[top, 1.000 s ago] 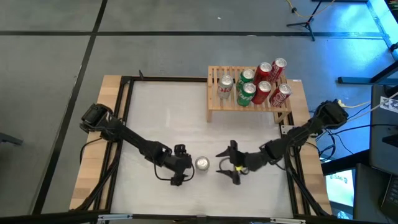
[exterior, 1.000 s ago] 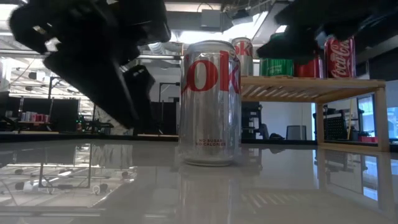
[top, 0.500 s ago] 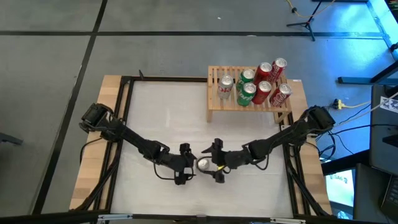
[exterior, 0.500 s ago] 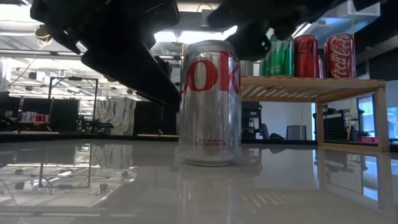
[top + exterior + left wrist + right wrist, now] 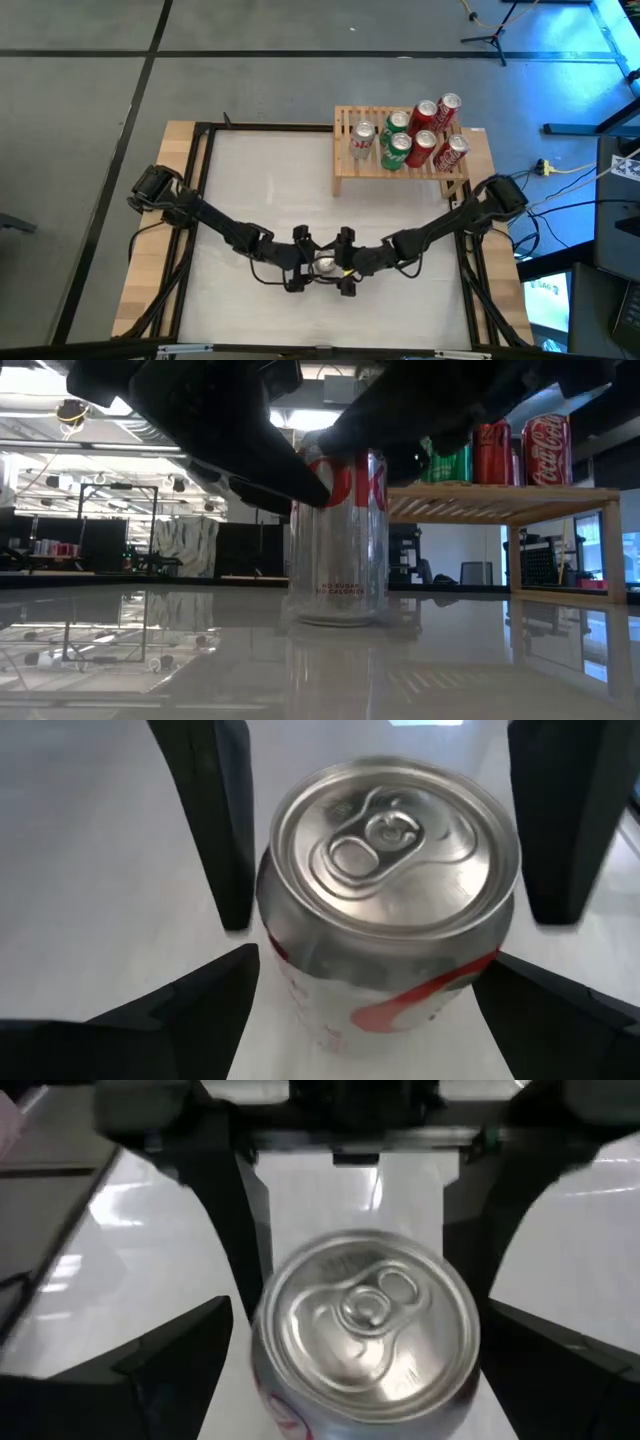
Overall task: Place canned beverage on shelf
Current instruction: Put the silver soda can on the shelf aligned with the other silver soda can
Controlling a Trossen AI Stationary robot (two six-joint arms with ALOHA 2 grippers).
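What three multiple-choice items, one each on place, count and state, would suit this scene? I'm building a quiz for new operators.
1. Where does the silver can stand?
A. On the shelf
B. On the table, between both grippers
C. On the floor

2. How many cans are on the shelf?
A. Three
B. Seven
C. Nine

3. How is the right gripper?
A. Open, fingers either side of the can
B. Shut above the shelf
C. Lifting the can in the air

Answers:
1 B: the high view shows it on the white table, with the left gripper opposite.
2 B: two green, four red and one silver.
3 A: the right wrist view shows gaps beside the can, which rests on the table in the low view.
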